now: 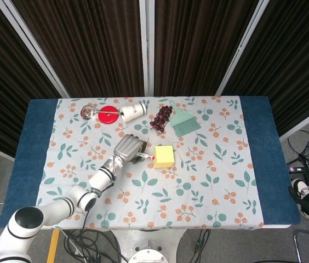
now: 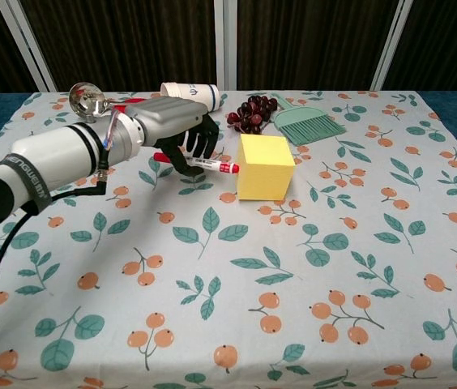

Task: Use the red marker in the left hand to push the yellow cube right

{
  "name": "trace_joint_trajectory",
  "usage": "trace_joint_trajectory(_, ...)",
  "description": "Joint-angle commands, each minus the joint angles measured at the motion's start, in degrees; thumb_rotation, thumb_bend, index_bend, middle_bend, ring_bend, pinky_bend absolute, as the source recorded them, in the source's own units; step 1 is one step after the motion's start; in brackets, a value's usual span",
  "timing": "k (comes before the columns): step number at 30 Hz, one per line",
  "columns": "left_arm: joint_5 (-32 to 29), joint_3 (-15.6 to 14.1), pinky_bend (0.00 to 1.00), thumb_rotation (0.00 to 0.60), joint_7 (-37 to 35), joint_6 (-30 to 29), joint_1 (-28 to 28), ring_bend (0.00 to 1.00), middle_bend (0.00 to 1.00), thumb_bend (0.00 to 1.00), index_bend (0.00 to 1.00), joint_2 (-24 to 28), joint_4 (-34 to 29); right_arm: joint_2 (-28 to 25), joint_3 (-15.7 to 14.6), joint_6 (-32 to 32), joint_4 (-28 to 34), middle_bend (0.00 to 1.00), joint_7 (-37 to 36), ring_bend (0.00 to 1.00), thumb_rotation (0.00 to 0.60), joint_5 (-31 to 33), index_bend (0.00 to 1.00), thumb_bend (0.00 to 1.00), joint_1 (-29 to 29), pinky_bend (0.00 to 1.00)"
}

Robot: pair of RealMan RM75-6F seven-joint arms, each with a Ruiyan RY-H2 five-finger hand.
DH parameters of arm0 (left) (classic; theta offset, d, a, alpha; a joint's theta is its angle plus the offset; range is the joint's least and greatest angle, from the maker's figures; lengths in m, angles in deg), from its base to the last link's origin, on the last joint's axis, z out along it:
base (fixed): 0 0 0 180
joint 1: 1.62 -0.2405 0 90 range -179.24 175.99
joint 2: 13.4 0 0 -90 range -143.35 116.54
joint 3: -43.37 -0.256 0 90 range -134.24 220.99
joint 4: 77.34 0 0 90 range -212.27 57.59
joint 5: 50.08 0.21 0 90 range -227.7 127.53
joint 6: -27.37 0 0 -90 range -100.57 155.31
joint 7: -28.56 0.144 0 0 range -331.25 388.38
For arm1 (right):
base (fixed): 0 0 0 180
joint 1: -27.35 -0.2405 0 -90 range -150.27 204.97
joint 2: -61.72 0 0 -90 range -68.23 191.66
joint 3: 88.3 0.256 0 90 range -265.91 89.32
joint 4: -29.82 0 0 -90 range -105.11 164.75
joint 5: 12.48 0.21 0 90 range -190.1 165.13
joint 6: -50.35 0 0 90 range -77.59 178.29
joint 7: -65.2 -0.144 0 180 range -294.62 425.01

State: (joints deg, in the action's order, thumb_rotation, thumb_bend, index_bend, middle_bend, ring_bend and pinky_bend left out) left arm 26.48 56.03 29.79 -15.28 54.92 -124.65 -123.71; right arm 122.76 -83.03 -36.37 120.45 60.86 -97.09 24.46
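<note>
Ladle [image 2: 87, 98]: far left of the back row, metal bowl facing the chest camera, handle running toward the red lid [image 1: 108, 116].
Left arm: reaches in from the lower left across the floral tablecloth [image 2: 309, 324], forearm raised off the surface.
Left hand [image 2: 176, 130]: fingers curled down around the red marker [image 2: 204, 163], grasping it; dark fingertips wrap the barrel from above.
Red marker: lies roughly level, pointing right, white band along the barrel, red tip at the left face of the yellow cube [image 2: 265, 166]; contact appears made, though the chest view alone does not settle it.
Paper cup [image 2: 194, 92]: on its side behind the left hand, partly hidden by it in the chest view.
Yellow cube: upright on the tablecloth near the table's middle, just right of the left hand and in front of the grapes [image 2: 251, 113].
Grapes: dark bunch in the back row, just beside the green brush [image 2: 309, 126].
Green brush: bristles fanned toward the front right, handle toward the grapes.
Right hand: at the right edge of the head view; clear of the table.
</note>
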Motion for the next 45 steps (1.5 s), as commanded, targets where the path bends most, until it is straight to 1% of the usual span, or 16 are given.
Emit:
trace_joint_trajectory(1, -0.5, 0.3, 0.45, 0.6, 1.0, 0.5, 0.8, 0.5, 0.68, 0.48, 0.65, -0.9, 0.1, -0.1, 0.0, -0.2, 0.0, 0.17, 0.0, 0.01, 0.6, 0.0, 0.03, 0.2, 0.1, 0.12)
trace_joint_trajectory(4, -0.9, 0.4, 0.45, 0.6, 1.7, 0.8, 1.3, 0.5, 0.68, 0.48, 0.65, -1.5, 0.3, -0.2, 0.0, -0.3, 0.0, 0.17, -0.1, 0.01, 0.6, 0.2, 0.03, 0.2, 0.2, 0.12)
trace_joint_trajectory(7, -1.3, 0.7, 0.45, 0.6, 2.3, -0.6, 1.0, 0.5, 0.68, 0.48, 0.65, -1.6, 0.7, -0.2, 0.0, -0.4, 0.0, 0.17, -0.2, 0.01, 0.6, 0.2, 0.03, 0.2, 0.4, 0.12)
trace_joint_trajectory(11, -2.1, 0.8, 0.45, 0.6, 1.3, -2.4, -1.1, 0.5, 0.68, 0.48, 0.65, 0.5, -0.4, -0.3, -0.1, -0.7, 0.0, 0.17, -0.3, 0.01, 0.6, 0.0, 0.03, 0.2, 0.6, 0.12)
trace_joint_trajectory(17, -2.1, -1.7, 0.45, 0.6, 0.8, -6.0, -6.6, 0.5, 0.67, 0.48, 0.64, 5.8, -4.5, 0.0, -0.1, -0.8, 0.1, 0.17, -0.3, 0.01, 0.6, -0.7, 0.03, 0.2, 0.3, 0.12)
trace_joint_trajectory(21, -2.2, -4.0, 0.45, 0.6, 2.3, -7.1, -9.9, 0.49, 0.65, 0.48, 0.62, 9.0, -8.0, 0.2, -0.1, -0.7, 0.1, 0.17, -0.3, 0.01, 0.6, -1.1, 0.03, 0.2, 0.1, 0.12)
trace_joint_trajectory(24, -3.2, -4.9, 0.44, 0.6, 4.1, -6.6, -11.2, 0.48, 0.62, 0.48, 0.57, 10.2, -10.2, 0.3, -0.2, -0.8, 0.3, 0.17, -0.2, 0.01, 0.6, -1.6, 0.03, 0.2, 0.0, 0.12)
trace_joint_trajectory(29, -5.6, -5.1, 0.43, 0.6, 7.4, -4.6, -11.7, 0.44, 0.53, 0.47, 0.44, 11.3, -13.3, 0.3, -0.3, -1.2, 0.7, 0.17, 0.1, 0.01, 0.6, -1.8, 0.03, 0.2, 0.2, 0.12)
trace_joint_trajectory(33, -7.2, -4.8, 0.42, 0.6, 9.7, -4.6, -12.2, 0.37, 0.45, 0.46, 0.29, 13.5, -17.3, 0.2, -0.4, -1.7, 0.8, 0.17, 0.1, 0.01, 0.6, -1.9, 0.03, 0.2, 0.5, 0.12)
trace_joint_trajectory(36, -7.8, -4.2, 0.41, 0.6, 10.2, -7.7, -14.0, 0.33, 0.4, 0.45, 0.24, 16.6, -21.4, 0.2, -0.3, -1.9, 0.7, 0.17, -0.1, 0.01, 0.6, -2.0, 0.03, 0.2, 0.5, 0.12)
trace_joint_trajectory(40, -8.8, -2.8, 0.38, 0.6, 10.5, -14.7, -18.0, 0.32, 0.39, 0.44, 0.23, 22.0, -27.0, -0.1, -0.1, -1.0, 0.3, 0.17, -0.6, 0.01, 0.6, -1.7, 0.03, 0.2, 0.0, 0.12)
trace_joint_trajectory(42, -9.7, -2.3, 0.37, 0.6, 10.7, -18.5, -20.6, 0.32, 0.39, 0.4, 0.23, 25.1, -29.6, -0.3, 0.0, -0.2, 0.0, 0.17, -0.9, 0.01, 0.6, -1.4, 0.03, 0.21, -0.4, 0.12)
trace_joint_trajectory(45, -10.8, -2.4, 0.35, 0.6, 11.6, -23.5, -24.6, 0.32, 0.39, 0.3, 0.23, 29.4, -32.5, -0.3, 0.1, 0.7, -0.6, 0.17, -1.3, 0.01, 0.6, -1.3, 0.03, 0.21, -1.0, 0.12)
